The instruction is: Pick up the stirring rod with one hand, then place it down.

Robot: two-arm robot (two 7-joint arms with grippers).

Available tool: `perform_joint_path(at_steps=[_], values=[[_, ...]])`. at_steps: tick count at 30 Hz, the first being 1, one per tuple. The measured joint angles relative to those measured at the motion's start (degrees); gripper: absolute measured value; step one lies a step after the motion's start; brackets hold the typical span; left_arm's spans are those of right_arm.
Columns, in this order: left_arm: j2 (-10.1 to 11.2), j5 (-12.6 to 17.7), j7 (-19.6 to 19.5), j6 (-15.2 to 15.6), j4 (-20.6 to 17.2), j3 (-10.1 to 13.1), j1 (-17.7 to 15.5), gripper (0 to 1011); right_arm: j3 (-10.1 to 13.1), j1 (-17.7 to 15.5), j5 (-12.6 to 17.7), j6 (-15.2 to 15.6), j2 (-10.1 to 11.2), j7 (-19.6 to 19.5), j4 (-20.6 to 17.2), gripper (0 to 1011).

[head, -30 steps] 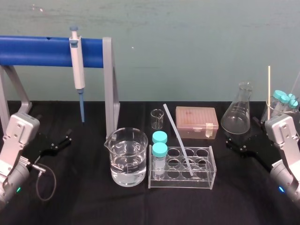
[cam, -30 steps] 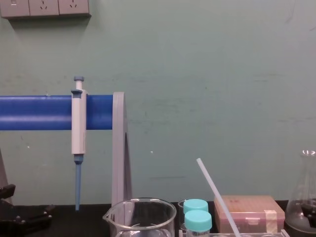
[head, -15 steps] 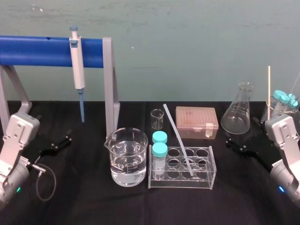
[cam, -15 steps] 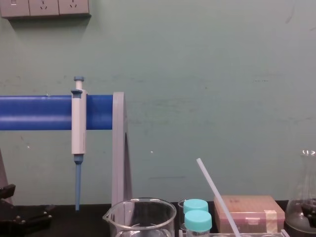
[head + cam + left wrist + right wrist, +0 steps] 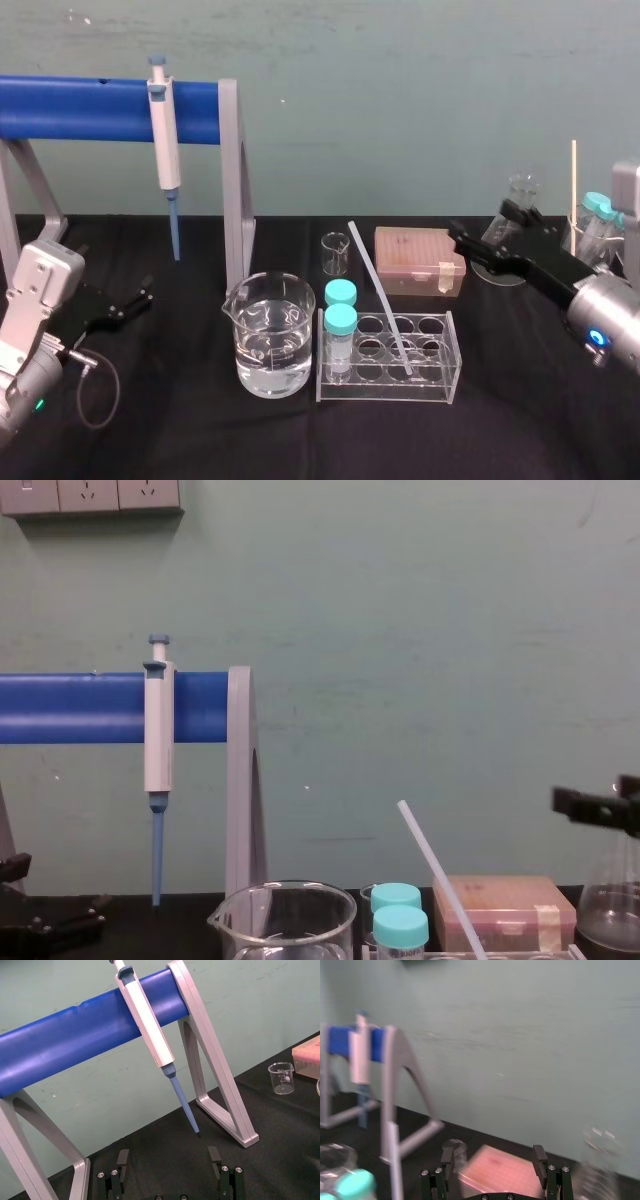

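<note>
Stirring rod (image 5: 378, 296): it is leaning in the clear tube rack (image 5: 432, 388) at table centre. Its lower end is sitting in a front well. Its upper end is tilting back and to the left, toward the small empty beaker (image 5: 336, 254). In the chest view the rod (image 5: 438, 872) is rising slantwise above the rack, free of any contact from above.

Right gripper (image 5: 478, 220): it is hovering off the table, above and just right of the pink tip box (image 5: 418, 256), pointing left. Its fingers are spread wide with nothing between them, as the right wrist view (image 5: 493, 1157) confirms. It is well apart from the rod.

Left gripper (image 5: 138, 296): it is resting low at the left edge of the black table (image 5: 180, 430), with its fingers apart and empty (image 5: 168, 1160).

Surroundings:
- Two teal-capped tubes (image 5: 340, 318) are standing in the rack's left wells, just beside the rod's lower part.
- A large beaker of water (image 5: 268, 345) is sitting just left of the rack.
- The tip box is lying between the right gripper and the rod's upper half.
- A conical flask (image 5: 520, 190) is partly hidden behind the right gripper.
- The white-and-blue pipette (image 5: 164, 150) is hanging on the blue stand bar (image 5: 70, 108) at back left, well clear of the rod.
</note>
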Motion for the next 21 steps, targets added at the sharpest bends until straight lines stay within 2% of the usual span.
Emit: perform_joint_path(at_steps=[8,11,14,15,21], values=[[0.0,0.0,0.0,0.0,0.0,0.0,0.0,1000,-1.6,4.9,3.0,4.8,-2.2,8.2,0.4,1000],[0.0,0.0,0.0,0.0,0.0,0.0,0.0,1000,-3.5,7.5,3.2,6.8,-3.5,11.0,1.7,1000],[0.0,0.0,0.0,0.0,0.0,0.0,0.0,1000,-5.6,9.9,2.7,8.6,-4.4,12.6,3.4,1000],[0.0,0.0,0.0,0.0,0.0,0.0,0.0,1000,-5.6,9.9,2.7,8.6,-4.4,12.6,3.4,1000],[0.0,0.0,0.0,0.0,0.0,0.0,0.0,1000,-9.6,14.7,1.1,12.1,-6.6,14.2,9.0,1000]])
